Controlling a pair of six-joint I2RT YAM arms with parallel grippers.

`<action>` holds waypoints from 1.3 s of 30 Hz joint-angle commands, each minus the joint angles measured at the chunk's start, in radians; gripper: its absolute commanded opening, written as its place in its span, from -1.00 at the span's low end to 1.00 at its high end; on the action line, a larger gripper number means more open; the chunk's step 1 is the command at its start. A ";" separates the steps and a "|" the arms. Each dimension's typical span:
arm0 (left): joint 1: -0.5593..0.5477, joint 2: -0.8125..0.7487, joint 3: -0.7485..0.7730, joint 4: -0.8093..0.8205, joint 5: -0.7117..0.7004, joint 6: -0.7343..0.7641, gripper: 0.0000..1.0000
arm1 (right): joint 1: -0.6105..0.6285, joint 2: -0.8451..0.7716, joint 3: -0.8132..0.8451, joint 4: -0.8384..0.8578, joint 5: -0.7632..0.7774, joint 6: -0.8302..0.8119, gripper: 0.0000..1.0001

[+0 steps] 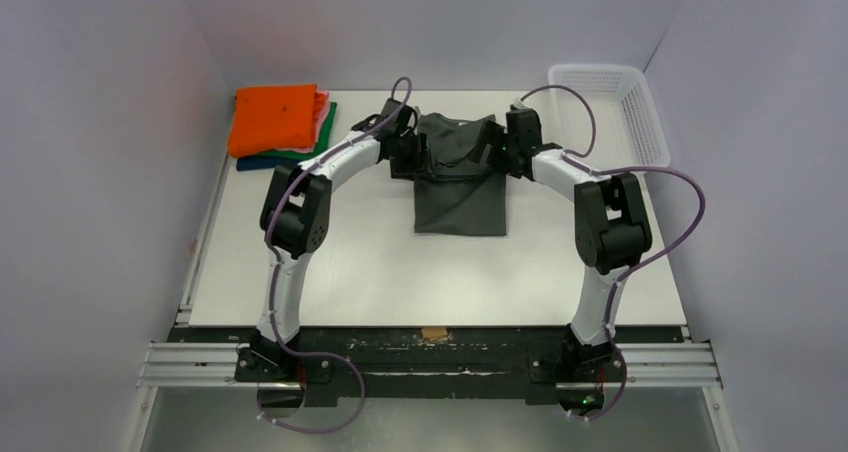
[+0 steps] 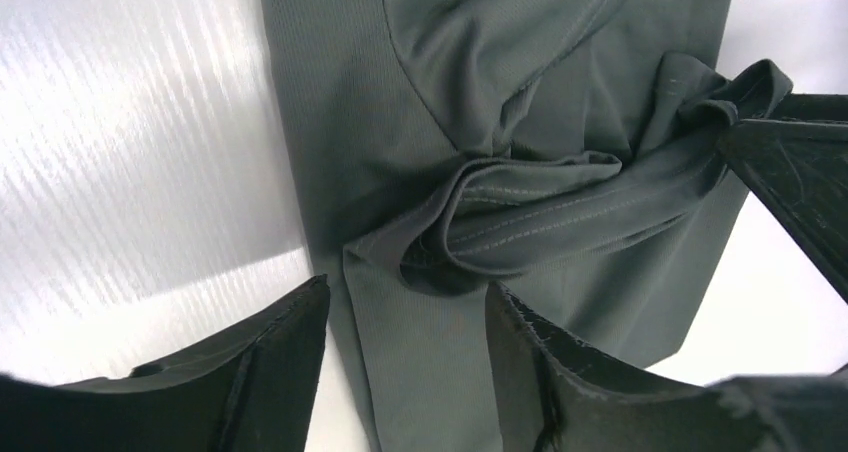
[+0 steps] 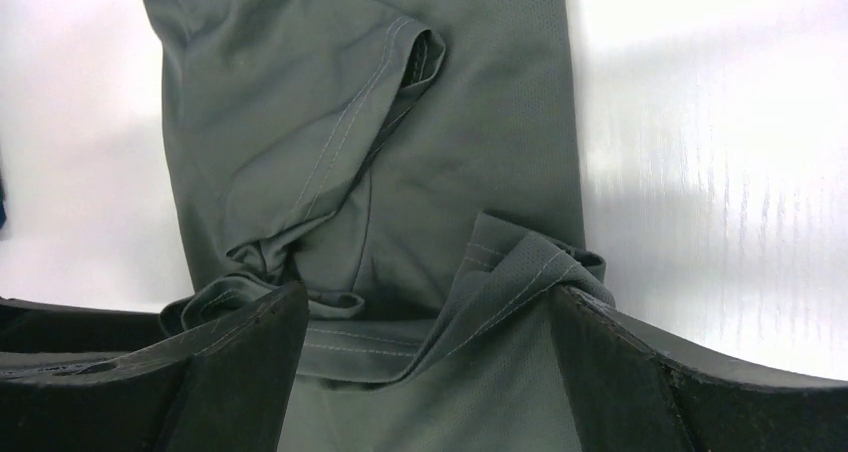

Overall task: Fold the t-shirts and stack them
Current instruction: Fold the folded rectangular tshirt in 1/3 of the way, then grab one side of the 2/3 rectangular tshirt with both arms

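The dark charcoal-grey t-shirt (image 1: 460, 202) lies partly folded on the table's middle, its far end bunched and rumpled. My left gripper (image 1: 408, 144) is at the far left of that bunch and my right gripper (image 1: 503, 144) at the far right. In the left wrist view the left gripper (image 2: 405, 292) is open, with the shirt (image 2: 420, 102) lying between the fingers. In the right wrist view the right gripper (image 3: 428, 292) is wide open over a stitched hem fold of the shirt (image 3: 470, 122). A stack of folded shirts sits far left, with orange (image 1: 275, 117) on top and pink, green (image 1: 326, 122) and dark blue (image 1: 268, 160) edges below.
A white plastic mesh basket (image 1: 610, 107) stands at the far right corner. Grey walls enclose the white table (image 1: 350, 272) on three sides. A small brown tape piece (image 1: 434, 332) sits at the near edge. The right gripper's finger (image 2: 795, 177) shows in the left wrist view.
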 commanded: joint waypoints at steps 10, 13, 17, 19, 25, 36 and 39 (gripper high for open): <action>0.008 0.116 0.191 -0.070 -0.073 0.007 -0.20 | -0.065 0.136 0.137 0.056 -0.228 0.110 0.74; 0.019 0.137 0.228 -0.078 -0.074 -0.031 -0.23 | -0.083 0.160 0.179 0.002 -0.264 0.144 0.74; 0.024 0.141 0.265 -0.091 -0.088 -0.040 -0.20 | -0.093 0.162 0.215 -0.052 -0.297 0.146 0.75; 0.028 0.135 0.282 -0.108 -0.092 -0.041 -0.19 | -0.098 0.149 0.225 -0.063 -0.308 0.143 0.75; 0.044 0.029 0.276 -0.146 -0.129 -0.042 0.02 | -0.113 0.073 0.233 -0.038 -0.355 0.131 0.76; 0.004 -0.431 -0.327 0.087 -0.012 -0.069 0.73 | -0.117 -0.183 -0.010 -0.109 -0.272 0.013 0.76; -0.054 -0.490 -0.470 0.103 -0.032 -0.088 0.76 | -0.116 -0.275 -0.167 -0.096 -0.203 0.048 0.76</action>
